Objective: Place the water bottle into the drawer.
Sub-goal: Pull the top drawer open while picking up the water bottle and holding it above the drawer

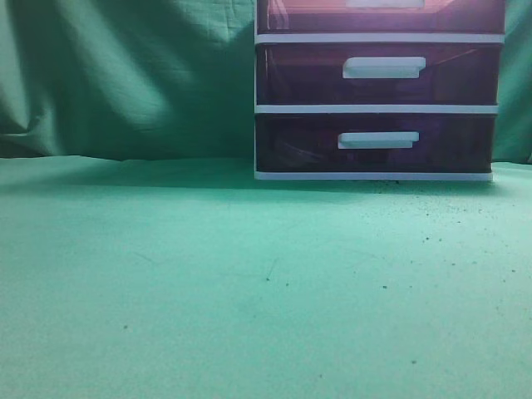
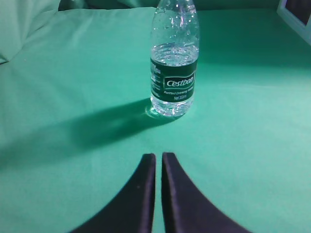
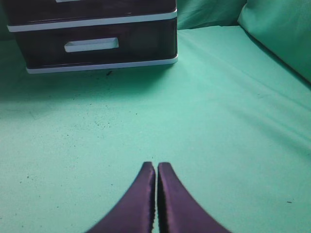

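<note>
A table covered with a green cloth (image 1: 208,283) carries everything. The cloth is wrinkled at the edges and rises as a backdrop behind. Small dark specks dot it, thickest in front of the drawer unit (image 1: 378,91). That white-framed unit stands directly on the cloth at the back right, its bottom rail touching the surface. A clear water bottle (image 2: 173,63) with a dark green label stands upright on the cloth, casting a shadow to the left in the left wrist view.
</note>
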Robot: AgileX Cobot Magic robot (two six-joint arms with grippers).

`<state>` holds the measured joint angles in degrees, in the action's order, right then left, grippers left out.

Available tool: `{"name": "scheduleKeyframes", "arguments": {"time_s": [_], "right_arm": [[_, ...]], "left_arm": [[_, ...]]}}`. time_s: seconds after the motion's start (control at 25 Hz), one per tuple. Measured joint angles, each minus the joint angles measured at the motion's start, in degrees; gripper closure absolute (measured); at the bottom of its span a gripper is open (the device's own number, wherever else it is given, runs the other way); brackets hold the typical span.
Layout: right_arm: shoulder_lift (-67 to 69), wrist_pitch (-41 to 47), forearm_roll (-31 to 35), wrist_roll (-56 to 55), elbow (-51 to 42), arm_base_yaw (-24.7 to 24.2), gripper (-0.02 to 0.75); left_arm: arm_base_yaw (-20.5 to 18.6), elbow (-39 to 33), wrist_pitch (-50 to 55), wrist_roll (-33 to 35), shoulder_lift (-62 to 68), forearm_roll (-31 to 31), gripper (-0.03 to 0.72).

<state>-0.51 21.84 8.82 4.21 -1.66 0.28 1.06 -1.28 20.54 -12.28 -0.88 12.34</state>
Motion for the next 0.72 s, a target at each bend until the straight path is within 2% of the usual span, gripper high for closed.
{"name": "scheduleKeyframes", "arguments": {"time_s": [0.72], "right_arm": [[0.0,0.0,0.0,0.0,0.0,0.0,0.738]], "left_arm": [[0.0,0.0,0.0,0.0,0.0,0.0,0.688]]}}
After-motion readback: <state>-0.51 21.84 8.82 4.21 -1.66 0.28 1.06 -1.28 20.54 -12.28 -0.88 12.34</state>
